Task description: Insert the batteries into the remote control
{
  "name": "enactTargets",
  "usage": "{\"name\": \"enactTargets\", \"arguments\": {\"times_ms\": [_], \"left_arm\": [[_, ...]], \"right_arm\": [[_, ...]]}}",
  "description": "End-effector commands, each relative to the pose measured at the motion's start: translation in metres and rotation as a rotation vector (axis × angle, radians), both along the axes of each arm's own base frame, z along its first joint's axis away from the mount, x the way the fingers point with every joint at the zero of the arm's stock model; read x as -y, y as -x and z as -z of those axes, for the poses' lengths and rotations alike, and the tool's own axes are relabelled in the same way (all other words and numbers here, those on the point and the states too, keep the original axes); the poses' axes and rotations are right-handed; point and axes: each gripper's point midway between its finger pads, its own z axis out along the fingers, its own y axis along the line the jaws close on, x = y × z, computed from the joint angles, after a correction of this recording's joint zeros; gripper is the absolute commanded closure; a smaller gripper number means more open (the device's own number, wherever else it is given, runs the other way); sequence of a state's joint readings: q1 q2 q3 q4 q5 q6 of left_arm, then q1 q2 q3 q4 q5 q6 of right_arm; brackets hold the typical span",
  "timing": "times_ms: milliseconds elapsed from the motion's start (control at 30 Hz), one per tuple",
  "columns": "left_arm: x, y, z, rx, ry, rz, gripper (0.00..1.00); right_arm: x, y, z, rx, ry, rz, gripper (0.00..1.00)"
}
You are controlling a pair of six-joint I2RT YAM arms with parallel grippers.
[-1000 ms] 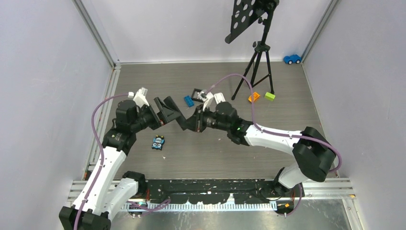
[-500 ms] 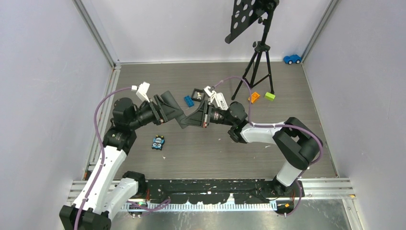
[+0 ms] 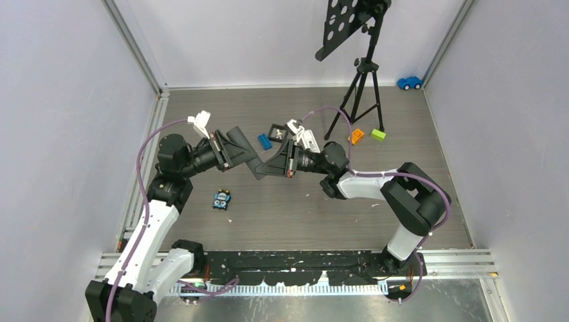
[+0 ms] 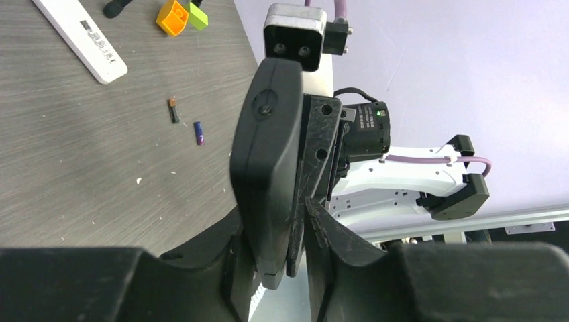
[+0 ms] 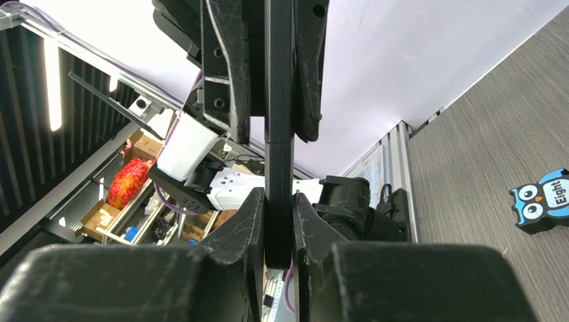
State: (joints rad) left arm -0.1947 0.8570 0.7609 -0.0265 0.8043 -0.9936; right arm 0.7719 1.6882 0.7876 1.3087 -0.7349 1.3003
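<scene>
Gripping black remote (image 5: pixel 278 100) in mid-air; left gripper partly open at one end of it, fingers not clamped on it; clamped on same piece with right gripper (image 5: pixel 278 198) from opposite end, tips of the two grippers almost meeting; seen edge-on in right wrist view as a narrow upright strip running from one pair of fingers to the other; held clear of table (image 4: pixel 80 154), not touching it; lying loose on table, well apart from both grippers: dark battery (image 4: pixel 174 110) with orange tip, and just beside it purple-blue battery (image 4: pixel 199 133); farther back, lying flat with label up, white remote (image 4: pixel 80 40); near its far end, orange block (image 4: pixel 172 17) and green block (image 4: pixel 197 15); flat on table near left arm, owl card (image 3: pixel 222 200).
</scene>
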Motion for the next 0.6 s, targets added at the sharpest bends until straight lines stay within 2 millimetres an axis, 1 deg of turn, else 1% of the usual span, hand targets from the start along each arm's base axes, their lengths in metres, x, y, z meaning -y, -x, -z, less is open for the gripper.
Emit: {"name": "enactTargets", "arguments": {"times_ms": [0, 67, 167, 267, 333, 367, 400, 467, 500, 533, 567], "left_arm": [[-0.001, -0.005, -0.020, 0.072, 0.041, -0.005, 0.62], [-0.002, -0.007, -0.019, 0.071, 0.041, -0.019, 0.57], [-0.004, -0.011, -0.019, 0.077, 0.041, -0.040, 0.57], [-0.004, -0.012, -0.018, 0.079, 0.043, -0.042, 0.70], [-0.003, -0.013, -0.014, 0.070, 0.041, -0.042, 0.83], [-0.003, -0.013, -0.013, 0.070, 0.041, -0.039, 0.96], [-0.003, -0.013, -0.012, 0.069, 0.042, -0.035, 1.00], [-0.003, -0.013, -0.009, 0.068, 0.043, -0.037, 1.00], [-0.003, -0.013, -0.008, 0.071, 0.044, -0.042, 1.00], [-0.004, -0.014, -0.007, 0.072, 0.045, -0.052, 1.00], [-0.006, -0.015, -0.006, 0.070, 0.046, -0.068, 1.00]], "right_arm": [[0.004, 0.005, -0.012, 0.064, -0.016, -0.010, 1.00], [0.004, 0.006, -0.011, 0.063, -0.010, -0.017, 1.00], [0.005, 0.008, -0.011, 0.064, -0.007, -0.021, 1.00], [0.007, 0.009, -0.008, 0.070, 0.006, -0.017, 1.00], [0.007, 0.009, -0.005, 0.071, 0.029, -0.012, 1.00], [0.007, 0.009, -0.004, 0.072, 0.041, -0.008, 1.00], [0.007, 0.008, -0.002, 0.074, 0.050, 0.003, 1.00], [0.009, 0.003, -0.001, 0.070, 0.064, 0.052, 0.99], [0.009, -0.006, 0.001, 0.054, 0.075, 0.107, 0.89], [0.010, -0.014, 0.004, 0.027, 0.093, 0.166, 0.75], [0.012, -0.025, 0.002, 0.004, 0.091, 0.257, 0.62]]}}
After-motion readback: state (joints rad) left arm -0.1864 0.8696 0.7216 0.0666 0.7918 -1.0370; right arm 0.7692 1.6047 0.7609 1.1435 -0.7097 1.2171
